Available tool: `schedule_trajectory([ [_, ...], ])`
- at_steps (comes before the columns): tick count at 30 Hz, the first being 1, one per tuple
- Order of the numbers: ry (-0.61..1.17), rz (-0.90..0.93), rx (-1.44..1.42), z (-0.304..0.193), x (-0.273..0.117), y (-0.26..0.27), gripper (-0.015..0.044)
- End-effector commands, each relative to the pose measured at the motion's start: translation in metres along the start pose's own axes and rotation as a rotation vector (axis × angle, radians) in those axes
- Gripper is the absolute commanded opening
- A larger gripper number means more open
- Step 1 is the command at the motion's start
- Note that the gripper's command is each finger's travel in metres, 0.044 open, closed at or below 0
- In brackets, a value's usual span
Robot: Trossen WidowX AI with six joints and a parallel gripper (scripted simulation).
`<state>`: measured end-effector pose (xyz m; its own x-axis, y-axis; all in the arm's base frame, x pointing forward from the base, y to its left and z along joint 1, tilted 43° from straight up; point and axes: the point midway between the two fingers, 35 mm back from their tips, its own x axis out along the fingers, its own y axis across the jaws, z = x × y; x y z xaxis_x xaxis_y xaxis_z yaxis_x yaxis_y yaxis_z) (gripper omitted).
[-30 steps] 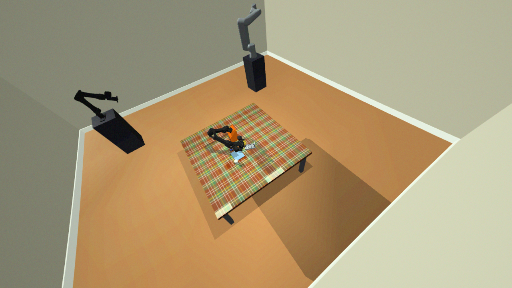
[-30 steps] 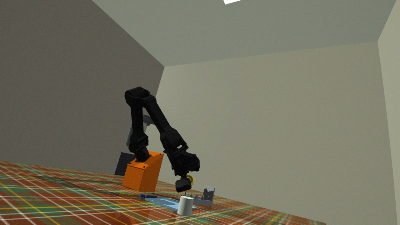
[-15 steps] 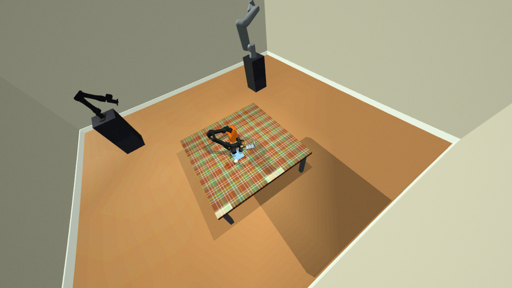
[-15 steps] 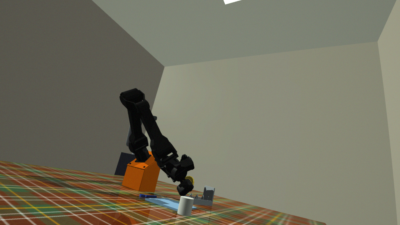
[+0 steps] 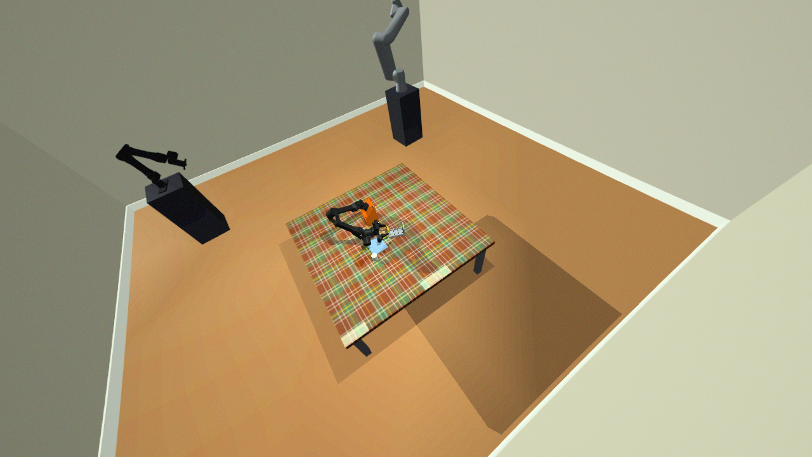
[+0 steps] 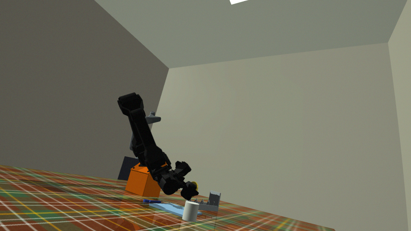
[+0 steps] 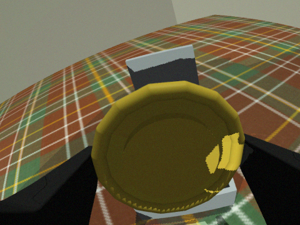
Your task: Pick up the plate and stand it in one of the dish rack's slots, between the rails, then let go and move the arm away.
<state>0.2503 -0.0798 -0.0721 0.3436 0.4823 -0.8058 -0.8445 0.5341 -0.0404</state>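
The yellow plate (image 6: 196,185) (image 7: 169,156) is clamped at opposite edges between the fingers of my gripper (image 5: 384,230) (image 6: 191,190) (image 7: 168,149). The plate is tilted up toward upright, its face to the wrist camera. The grey dish rack (image 5: 396,232) (image 6: 214,200) (image 7: 164,56) stands on the table. In the wrist view its tall end wall rises beyond the plate and its near end shows below right. The plate hides the rails and slots there. In the exterior view the plate is above the rack's left end; whether it touches the rack cannot be told.
A light blue board (image 5: 376,246) (image 6: 172,209) lies beside the rack, with a white cylinder (image 5: 373,256) (image 6: 190,211) at its edge. A small dark blue object (image 6: 152,201) lies behind the board. The orange arm base (image 5: 370,212) (image 6: 137,183) stands on the plaid table (image 5: 448,227).
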Motion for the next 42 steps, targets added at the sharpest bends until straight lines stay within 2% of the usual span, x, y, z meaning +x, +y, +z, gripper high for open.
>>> schedule_trajectory([
  [1, -0.049, -0.036, -0.081, -0.001, -0.002, 0.001, 0.0],
  [6, -0.095, -0.096, -0.186, -0.003, -0.008, -0.001, 0.0],
  [15, -0.096, -0.099, -0.189, -0.003, -0.007, -0.001, 0.0],
  [42, -0.09, -0.11, -0.201, 0.004, 0.031, -0.002, 0.0],
])
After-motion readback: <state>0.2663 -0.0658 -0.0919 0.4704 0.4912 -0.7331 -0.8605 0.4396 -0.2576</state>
